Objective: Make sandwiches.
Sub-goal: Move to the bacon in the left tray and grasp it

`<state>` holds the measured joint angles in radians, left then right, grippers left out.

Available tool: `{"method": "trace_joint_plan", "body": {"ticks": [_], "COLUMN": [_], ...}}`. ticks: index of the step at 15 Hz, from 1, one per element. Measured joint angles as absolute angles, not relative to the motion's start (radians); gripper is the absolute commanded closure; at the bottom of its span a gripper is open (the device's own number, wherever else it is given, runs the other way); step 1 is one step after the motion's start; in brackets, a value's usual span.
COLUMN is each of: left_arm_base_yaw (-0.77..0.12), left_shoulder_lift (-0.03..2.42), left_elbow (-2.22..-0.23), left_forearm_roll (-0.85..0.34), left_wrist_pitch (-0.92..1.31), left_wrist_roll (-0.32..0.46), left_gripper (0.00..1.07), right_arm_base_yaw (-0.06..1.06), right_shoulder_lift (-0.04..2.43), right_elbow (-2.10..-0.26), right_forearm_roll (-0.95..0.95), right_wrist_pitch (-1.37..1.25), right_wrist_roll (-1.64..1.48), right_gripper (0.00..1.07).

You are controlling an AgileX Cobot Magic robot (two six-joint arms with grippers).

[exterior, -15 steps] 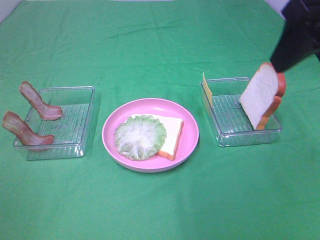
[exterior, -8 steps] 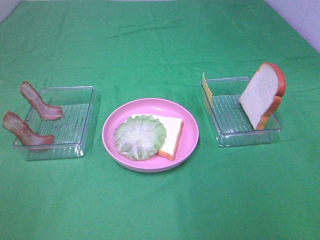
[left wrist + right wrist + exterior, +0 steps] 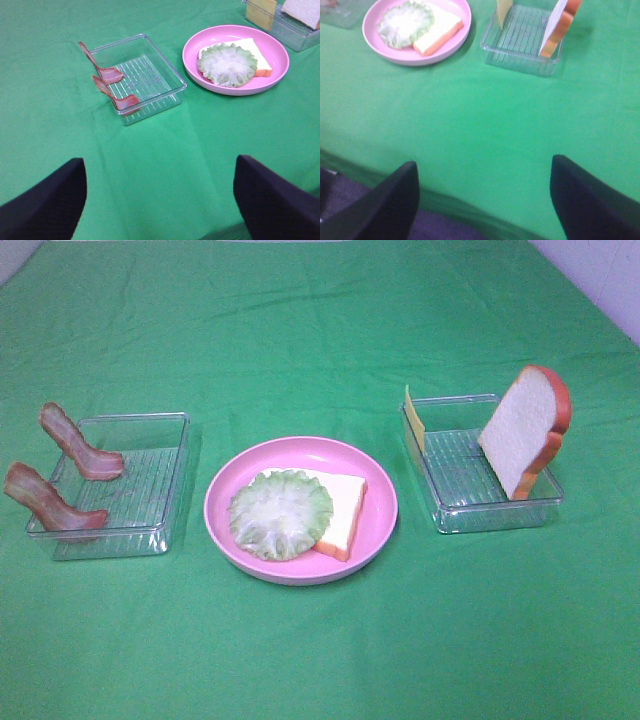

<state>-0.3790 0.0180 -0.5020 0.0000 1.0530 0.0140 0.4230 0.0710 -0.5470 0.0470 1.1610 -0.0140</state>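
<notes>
Right arm gone from the far-right corner. Left tool and right tool both wide open, empty. Lettuce on bread in plate, centre. Bacon at plate's 9 o'clock, nearer left arm; cheese at 2 o'clock, nearer right.

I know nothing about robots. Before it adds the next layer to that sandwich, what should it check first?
1. Bottom bread slice lies flat on the plate: ok.
2. Lettuce rests on that slice, overhanging one side: ok.
3. Bacon strips lean on the left tray edge, nothing on top of them: ok.
4. Cheese and second bread slice stand in the right tray: ok.
5. Left tool and right tool are open and empty: ok.
6. Which ingredient goes on next: cannot tell.
</notes>
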Motion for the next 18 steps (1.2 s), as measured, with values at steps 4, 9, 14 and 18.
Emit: {"method": "trace_joint_plan", "body": {"ticks": [4, 9, 14, 18], "left_arm_base_yaw": [-0.379, -0.379, -0.379, -0.378], "left_shoulder_lift": [0.200, 0.647, 1.129, 1.342], "left_elbow": [-0.552, -0.713, -0.955, -1.028], "left_forearm_roll": [0.000, 0.078, 0.220, 0.253], "left_wrist_pitch": [0.957, 0.933, 1.063, 1.071], "left_wrist_roll": [-0.085, -0.328, -0.347, -0.347], "left_gripper": [0.30, 0.30, 0.30, 0.30], "right_arm_base_yaw": [0.423, 0.423, 0.423, 0.423], "right_shoulder_lift": [-0.005, -0.006, -0.006, -0.006], "right_elbow": [-0.510, -0.506, -0.506, -0.506], "right_forearm_roll": [0.049, 0.049, 0.049, 0.049], "right_wrist_pitch": [1.086, 1.076, 1.076, 1.076], "right_wrist_roll": [-0.046, -0.057, -0.066, -0.066], "right_gripper": [0.38, 0.38, 0.38, 0.38]}}
